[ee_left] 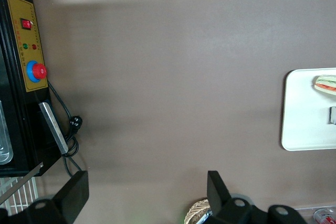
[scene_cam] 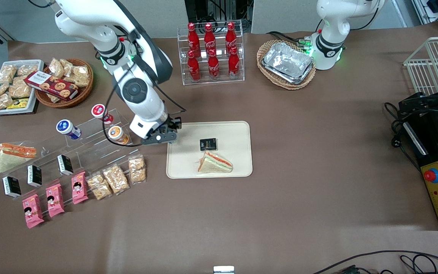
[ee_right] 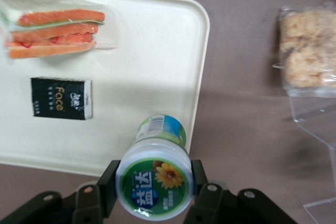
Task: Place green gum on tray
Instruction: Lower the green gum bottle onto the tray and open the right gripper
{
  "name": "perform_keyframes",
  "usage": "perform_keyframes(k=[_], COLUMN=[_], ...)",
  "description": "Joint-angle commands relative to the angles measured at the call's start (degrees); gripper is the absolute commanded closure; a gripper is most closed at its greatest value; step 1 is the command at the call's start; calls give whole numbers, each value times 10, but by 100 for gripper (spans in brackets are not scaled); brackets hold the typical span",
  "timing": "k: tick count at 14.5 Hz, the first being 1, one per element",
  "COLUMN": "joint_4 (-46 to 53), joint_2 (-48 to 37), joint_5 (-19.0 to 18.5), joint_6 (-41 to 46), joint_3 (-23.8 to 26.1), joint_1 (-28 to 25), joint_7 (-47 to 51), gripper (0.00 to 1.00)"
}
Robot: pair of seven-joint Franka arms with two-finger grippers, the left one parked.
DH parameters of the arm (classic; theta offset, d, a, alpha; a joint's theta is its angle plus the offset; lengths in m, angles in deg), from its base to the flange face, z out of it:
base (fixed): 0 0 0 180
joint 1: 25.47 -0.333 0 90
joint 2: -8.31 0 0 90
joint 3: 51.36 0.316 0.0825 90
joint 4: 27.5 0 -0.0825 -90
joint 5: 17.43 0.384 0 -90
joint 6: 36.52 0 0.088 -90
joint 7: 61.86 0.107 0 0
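Carrying gum [ee_right: 153,186], tool [scene_cam: 164,136] clamped on it, hanging over tray [scene_cam: 238,131] edge; pickup done, set-down and release left.

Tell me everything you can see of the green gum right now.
The green gum is a small white bottle with a green-rimmed round lid bearing a yellow flower and white lettering, and a blue-green label with a barcode on its body. The gripper is shut on it below the lid, holding it over the edge of the tray. Whether it touches the tray is unclear.
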Motion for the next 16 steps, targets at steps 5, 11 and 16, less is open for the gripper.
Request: perform_keyframes(k=[5, 11, 16], joint_4=[8, 11, 29], joint_2=[93, 91, 39], joint_5=[8, 21, 20], joint_6=[-109, -103, -32], joint_3=[-5, -6, -11], joint_1=[-34, -30, 22], joint_7=[39, 43, 4], gripper=[72, 2, 1])
